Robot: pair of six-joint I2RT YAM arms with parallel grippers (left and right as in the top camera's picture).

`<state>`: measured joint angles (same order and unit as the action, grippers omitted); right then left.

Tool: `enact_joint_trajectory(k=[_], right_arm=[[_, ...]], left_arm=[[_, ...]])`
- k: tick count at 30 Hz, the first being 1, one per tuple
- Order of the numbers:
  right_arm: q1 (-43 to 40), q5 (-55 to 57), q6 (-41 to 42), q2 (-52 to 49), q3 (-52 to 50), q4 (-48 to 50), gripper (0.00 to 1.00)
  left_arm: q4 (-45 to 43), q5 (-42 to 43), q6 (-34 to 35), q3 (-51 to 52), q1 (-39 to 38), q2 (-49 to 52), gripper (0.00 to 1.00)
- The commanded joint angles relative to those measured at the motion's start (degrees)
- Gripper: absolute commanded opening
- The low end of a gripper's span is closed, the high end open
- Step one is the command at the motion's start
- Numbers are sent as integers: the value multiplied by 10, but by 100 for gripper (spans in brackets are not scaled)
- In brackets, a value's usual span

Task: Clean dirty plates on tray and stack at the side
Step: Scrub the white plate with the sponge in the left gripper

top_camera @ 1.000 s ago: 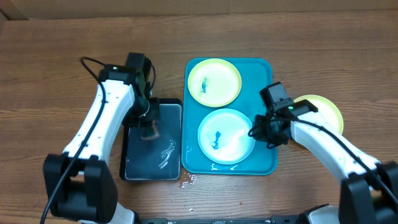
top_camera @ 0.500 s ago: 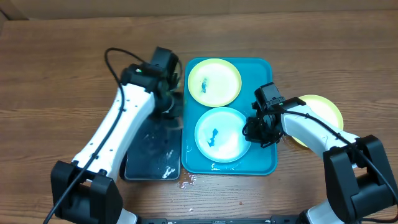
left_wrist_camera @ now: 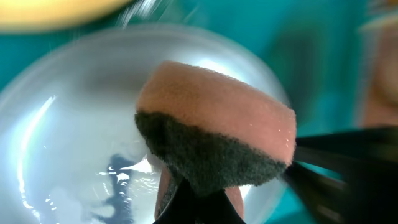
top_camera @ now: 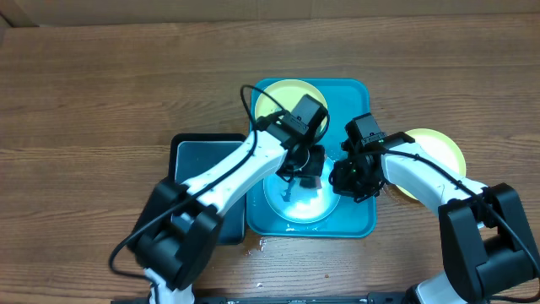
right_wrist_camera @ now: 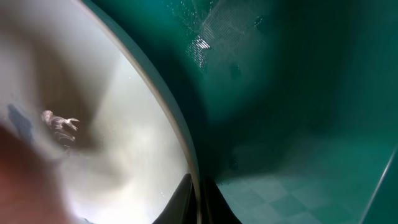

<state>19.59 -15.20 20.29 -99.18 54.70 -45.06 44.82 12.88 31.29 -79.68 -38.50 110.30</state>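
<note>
The turquoise tray point(top_camera: 361, 221) holds a yellow-green plate point(top_camera: 272, 100) at the back and the light-blue plate point(top_camera: 297, 209) at the front. Another yellow-green plate point(top_camera: 440, 145) lies on the table to the right of the tray. My left gripper point(top_camera: 309, 165) is shut on a pink and dark sponge point(left_wrist_camera: 214, 134), just above the light-blue plate point(left_wrist_camera: 56, 143), which has a blue smear point(left_wrist_camera: 118, 180). My right gripper point(right_wrist_camera: 199, 196) is shut on that plate's right rim point(right_wrist_camera: 158, 112), and it also shows in the overhead view point(top_camera: 344, 177).
A black rectangular tray point(top_camera: 196, 165) with water lies left of the turquoise tray. Small wet spots point(top_camera: 253, 245) are on the wooden table at the front. My left arm crosses over the black tray and the turquoise tray's left edge.
My left arm swung right from the black tray to over the light-blue plate, carrying the sponge. My right gripper came down and closed on the plate's right rim.
</note>
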Motion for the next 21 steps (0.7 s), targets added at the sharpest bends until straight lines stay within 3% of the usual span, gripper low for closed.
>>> enact_joint_trajectory(k=[1,14,18,21], right_arm=[[3,5,-8,-8,-4,-6,4],[3,5,-8,-8,-4,-6,4],[3,5,-9,-8,-4,-6,4],[3,5,-8,-8,-4,-6,4]], left_arm=[[23,-39,26,7,18,37,4],[134,-225,-20,-4,60,73,4],[114,-155,-35,-4,55,73,4],[51,35,-56,0,43,75,4]])
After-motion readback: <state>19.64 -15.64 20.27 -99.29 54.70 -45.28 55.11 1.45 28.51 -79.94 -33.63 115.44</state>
